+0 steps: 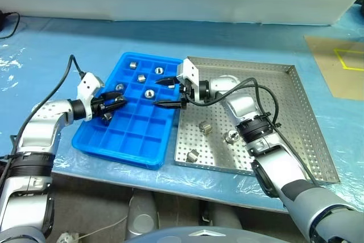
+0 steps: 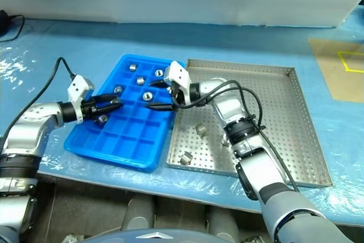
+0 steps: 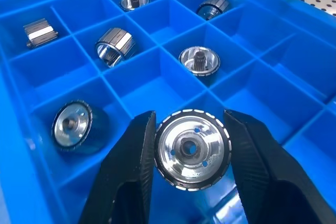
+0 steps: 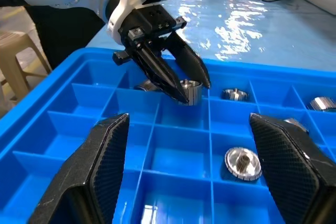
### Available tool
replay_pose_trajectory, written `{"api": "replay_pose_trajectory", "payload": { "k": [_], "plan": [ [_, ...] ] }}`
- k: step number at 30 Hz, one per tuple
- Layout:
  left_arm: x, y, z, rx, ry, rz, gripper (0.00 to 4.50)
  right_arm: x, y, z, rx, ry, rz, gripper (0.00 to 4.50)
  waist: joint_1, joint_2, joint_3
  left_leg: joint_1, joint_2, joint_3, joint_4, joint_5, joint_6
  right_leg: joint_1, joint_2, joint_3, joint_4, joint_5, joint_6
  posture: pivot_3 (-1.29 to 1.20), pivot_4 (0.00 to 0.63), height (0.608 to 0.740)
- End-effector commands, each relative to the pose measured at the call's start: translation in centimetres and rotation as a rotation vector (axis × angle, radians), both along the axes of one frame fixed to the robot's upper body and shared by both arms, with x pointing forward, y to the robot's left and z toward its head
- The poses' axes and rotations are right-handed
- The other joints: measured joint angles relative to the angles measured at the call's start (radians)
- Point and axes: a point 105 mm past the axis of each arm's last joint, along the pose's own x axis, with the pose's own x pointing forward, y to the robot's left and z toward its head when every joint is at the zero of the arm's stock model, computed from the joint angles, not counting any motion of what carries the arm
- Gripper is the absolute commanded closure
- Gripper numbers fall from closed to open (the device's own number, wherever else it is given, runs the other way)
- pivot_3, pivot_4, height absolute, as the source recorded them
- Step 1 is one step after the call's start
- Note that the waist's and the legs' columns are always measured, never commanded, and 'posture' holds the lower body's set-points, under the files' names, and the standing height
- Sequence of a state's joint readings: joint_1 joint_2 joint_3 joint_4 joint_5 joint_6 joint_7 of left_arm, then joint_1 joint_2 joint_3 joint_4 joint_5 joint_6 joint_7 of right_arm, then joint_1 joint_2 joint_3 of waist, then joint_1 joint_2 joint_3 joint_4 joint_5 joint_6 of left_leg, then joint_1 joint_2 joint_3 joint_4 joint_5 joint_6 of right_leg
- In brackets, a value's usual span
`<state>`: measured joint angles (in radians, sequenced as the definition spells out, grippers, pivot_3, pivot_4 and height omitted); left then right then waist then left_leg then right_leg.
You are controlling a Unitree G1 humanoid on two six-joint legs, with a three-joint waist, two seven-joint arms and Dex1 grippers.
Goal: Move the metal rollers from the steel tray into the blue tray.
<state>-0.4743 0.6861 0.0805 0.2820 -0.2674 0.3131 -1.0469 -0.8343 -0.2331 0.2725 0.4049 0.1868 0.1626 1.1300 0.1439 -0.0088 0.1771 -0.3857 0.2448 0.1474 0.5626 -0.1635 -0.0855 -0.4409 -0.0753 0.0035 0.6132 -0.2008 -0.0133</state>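
- Blue-covered counter carries a blue tray on the left and a steel tray on the right.
- Left gripper pinches one roller above a tray compartment; it should lower squarely into an empty cell before letting go.
- Right gripper hovers wide open and empty over the blue tray's right edge, pointing left.
- Three rollers remain in the steel tray.

Seven metal rollers fill blue tray compartments; three lie on steel tray.
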Motion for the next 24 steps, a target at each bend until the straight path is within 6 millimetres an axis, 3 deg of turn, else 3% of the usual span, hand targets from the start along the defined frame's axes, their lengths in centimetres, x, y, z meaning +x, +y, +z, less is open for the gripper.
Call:
{"api": "replay_pose_trajectory", "payload": {
  "k": [1, 8, 9, 13, 19, 24],
  "plan": [
    [0.4, -0.5, 0.7, 0.016, -0.026, -0.039, 2.78, 0.1, -0.6, 1.3, 0.026, -0.05, -0.033, 0.73, -0.003, 0.0, 0.0, 0.0, 0.0, 0.0, 0.0, 0.0, 0.0, 0.0, 0.0, 0.0, 0.0, 0.0, 0.0, 0.13, 0.15, 0.74],
    [0.7, -0.9, -0.1, 0.023, 0.013, -0.066, 2.78, 0.2, -1.0, 1.2, 0.03, -0.058, -0.073, 0.73, -0.022, 0.0, 0.0, 0.001, 0.0, 0.0, 0.0, 0.0, -0.001, 0.0, 0.0, 0.0, 0.002, 0.0, 0.0, 0.1, 0.15, 0.74],
    [0.6, -1.0, -0.1, 0.022, 0.018, -0.072, 2.23, 0.2, -1.1, 1.3, 0.033, -0.057, -0.078, 0.73, -0.022, 0.0, 0.0, 0.001, 0.0, 0.0, 0.0, 0.0, -0.001, 0.0, 0.0, 0.0, 0.002, 0.0, 0.0, 0.1, 0.15, 0.74],
    [1.2, -1.2, 0.0, 0.019, 0.01, -0.058, 1.13, 0.4, -1.3, 1.3, 0.04, -0.057, -0.099, 0.73, -0.022, 0.0, 0.0, 0.001, 0.0, 0.0, 0.0, 0.0, -0.001, 0.0, 0.0, 0.0, 0.002, 0.0, 0.0, 0.09, 0.15, 0.74],
    [1.3, -1.9, 1.3, 0.004, -0.035, -0.072, 1.13, 0.7, -1.6, 1.2, 0.036, -0.06, -0.12, 0.73, -0.023, 0.0, 0.0, 0.001, 0.0, 0.0, 0.001, 0.001, -0.001, 0.0, 0.0, 0.0, 0.003, 0.0, 0.0, 0.08, 0.15, 0.74],
    [1.2, -3.9, 4.3, -0.066, -0.082, -0.15, 1.13, 1.0, -2.2, 1.5, 0.047, -0.066, -0.158, 0.73, -0.023, 0.0, 0.0, 0.001, 0.0, 0.0, 0.002, 0.001, -0.001, 0.0, 0.0, 0.0, 0.004, 0.0, 0.0, 0.04, 0.15, 0.74]
  ]
}}
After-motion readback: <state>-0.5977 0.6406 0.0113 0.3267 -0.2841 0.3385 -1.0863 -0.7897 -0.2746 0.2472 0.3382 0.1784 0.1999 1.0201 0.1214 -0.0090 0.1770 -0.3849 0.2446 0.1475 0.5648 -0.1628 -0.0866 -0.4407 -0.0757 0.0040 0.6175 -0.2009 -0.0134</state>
